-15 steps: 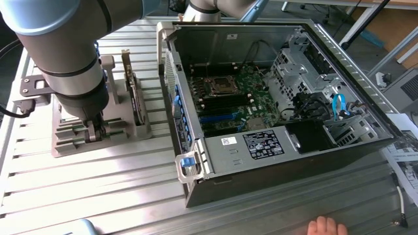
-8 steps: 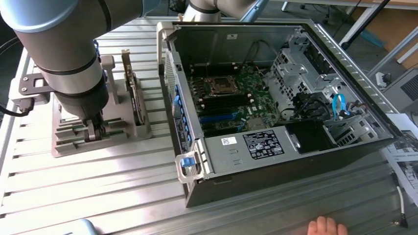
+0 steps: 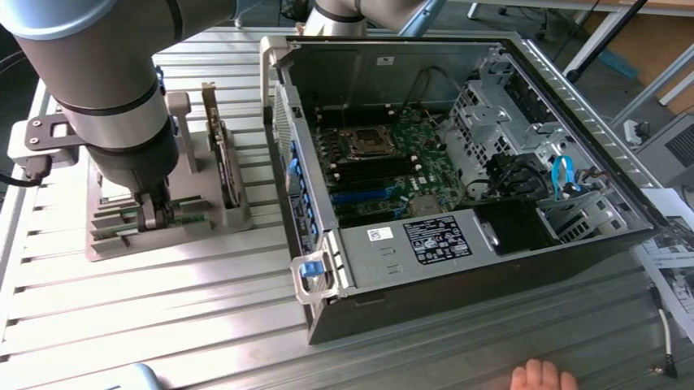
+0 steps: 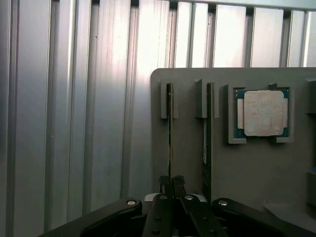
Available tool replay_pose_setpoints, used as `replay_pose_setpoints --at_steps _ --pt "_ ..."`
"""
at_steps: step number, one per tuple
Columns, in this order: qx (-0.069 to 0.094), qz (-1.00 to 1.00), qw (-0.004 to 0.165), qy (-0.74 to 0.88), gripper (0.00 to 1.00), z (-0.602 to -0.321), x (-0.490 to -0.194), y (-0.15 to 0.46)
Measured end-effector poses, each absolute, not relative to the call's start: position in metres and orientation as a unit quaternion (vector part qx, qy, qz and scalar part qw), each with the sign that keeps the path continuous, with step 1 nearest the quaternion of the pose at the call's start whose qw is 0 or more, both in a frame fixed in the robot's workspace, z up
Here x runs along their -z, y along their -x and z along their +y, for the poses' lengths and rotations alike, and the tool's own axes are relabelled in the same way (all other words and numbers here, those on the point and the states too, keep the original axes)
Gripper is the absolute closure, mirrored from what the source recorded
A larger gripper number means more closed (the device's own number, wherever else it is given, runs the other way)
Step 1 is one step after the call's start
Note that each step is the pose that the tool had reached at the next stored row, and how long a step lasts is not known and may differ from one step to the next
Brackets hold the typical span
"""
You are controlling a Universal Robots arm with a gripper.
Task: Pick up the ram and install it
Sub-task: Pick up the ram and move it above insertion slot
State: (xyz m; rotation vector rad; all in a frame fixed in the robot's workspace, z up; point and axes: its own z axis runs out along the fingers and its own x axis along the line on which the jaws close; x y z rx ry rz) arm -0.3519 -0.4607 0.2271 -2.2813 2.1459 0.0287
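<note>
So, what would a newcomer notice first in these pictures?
The open case with its motherboard sits in the exterior view's middle and right. At that view's left, the big grey arm stands over a grey holder, its hand shut on the ram in a slot.

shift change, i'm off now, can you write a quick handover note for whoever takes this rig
Hand: closed on the ram, which stands in its slot in the grey holder, not yet lifted out.
Nearby: a second stick and the processor sit in the same holder. The open computer case is to the exterior view's right of it.
Done: ram gripped.
Left: lifting it out and installing it on the motherboard.
</note>
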Motion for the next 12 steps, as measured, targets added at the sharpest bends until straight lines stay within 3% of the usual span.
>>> replay_pose_setpoints --at_steps 12 --pt "-0.009 0.685 0.005 0.728 0.88 -0.461 -0.240 0.352"
